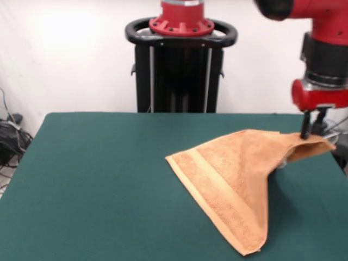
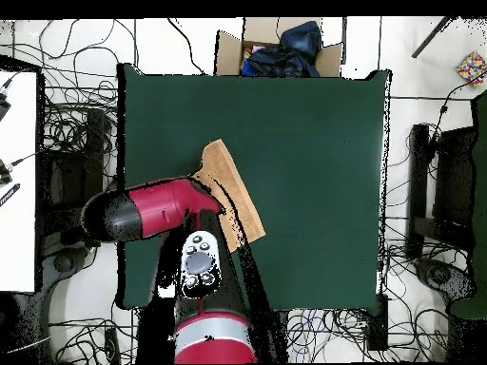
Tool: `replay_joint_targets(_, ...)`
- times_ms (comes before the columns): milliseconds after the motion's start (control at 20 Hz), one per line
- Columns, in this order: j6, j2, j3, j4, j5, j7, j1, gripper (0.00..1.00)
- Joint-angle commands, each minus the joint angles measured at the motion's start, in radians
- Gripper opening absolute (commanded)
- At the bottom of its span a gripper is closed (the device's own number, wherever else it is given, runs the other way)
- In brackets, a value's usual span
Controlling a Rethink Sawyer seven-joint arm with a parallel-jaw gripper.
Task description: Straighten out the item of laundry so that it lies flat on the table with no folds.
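Observation:
The orange-tan towel [image 1: 234, 179] is lifted by one corner at the right side of the green table [image 1: 98, 179] in the front view. It hangs like a tent from my gripper [image 1: 313, 130] down to the table, and its banded edge runs toward the near side. My gripper is shut on the raised towel corner, a little above the tabletop and close to the table's right edge. In the overhead view part of the towel [image 2: 233, 190] shows on the table [image 2: 314, 171] beside my red arm [image 2: 157, 209], which hides the gripper and the rest of the towel.
The black pedestal [image 1: 179, 70] stands behind the table's far edge. In the overhead view a cardboard box [image 2: 281, 48] with dark blue cloth sits beyond the table's top edge. Cables [image 2: 67, 124] cover the floor around the table.

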Motion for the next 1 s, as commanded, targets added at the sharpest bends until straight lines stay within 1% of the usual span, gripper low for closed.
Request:
replay_joint_targets(50, -0.033, -0.010, -0.036, 0.079, 0.087, 0.285, 0.043, 0.00)
replay_joint_targets(600, -0.080, 0.006, -0.078, 0.091, 0.127, 0.267, 0.077, 0.00)
replay_joint_targets(850, -0.045, 0.008, -0.108, 0.066, 0.114, 0.250, 0.097, 0.00)
replay_joint_targets(900, -0.037, 0.008, -0.114, 0.062, 0.111, 0.246, 0.101, 1.00)
replay_joint_targets(1000, -0.024, 0.016, -0.127, 0.043, 0.108, 0.242, 0.110, 1.00)
